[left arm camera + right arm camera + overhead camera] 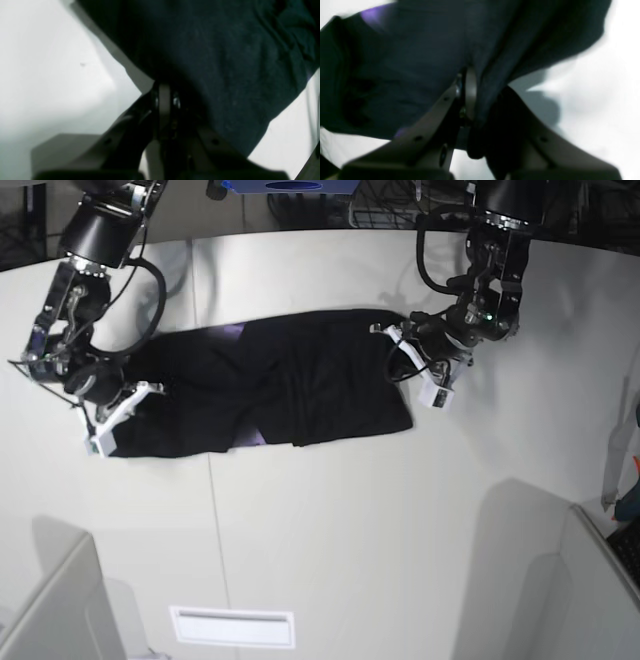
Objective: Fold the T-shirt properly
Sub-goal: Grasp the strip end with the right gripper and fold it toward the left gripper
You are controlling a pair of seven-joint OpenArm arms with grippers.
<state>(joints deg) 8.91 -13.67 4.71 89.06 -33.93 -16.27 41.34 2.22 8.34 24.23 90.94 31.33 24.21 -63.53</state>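
The black T-shirt [300, 385] lies spread sideways across the white table [330, 520], lumpy and partly doubled over. Slivers of purple print [232, 332] show at its back edge and front edge. My left gripper [397, 352] is at the shirt's right end; in the left wrist view [166, 87] its jaws are shut on black cloth [225, 62]. My right gripper [135, 398] is at the shirt's left end; in the right wrist view [470, 75] it is shut on a fold of the cloth [420, 62], with a purple patch [372, 15] beyond.
A blue object [290, 185] sits past the table's far edge. A white slot plate [232, 627] lies near the front. Grey partition panels stand at the front left [50, 610] and front right [560, 580]. A seam [215, 520] runs across the table.
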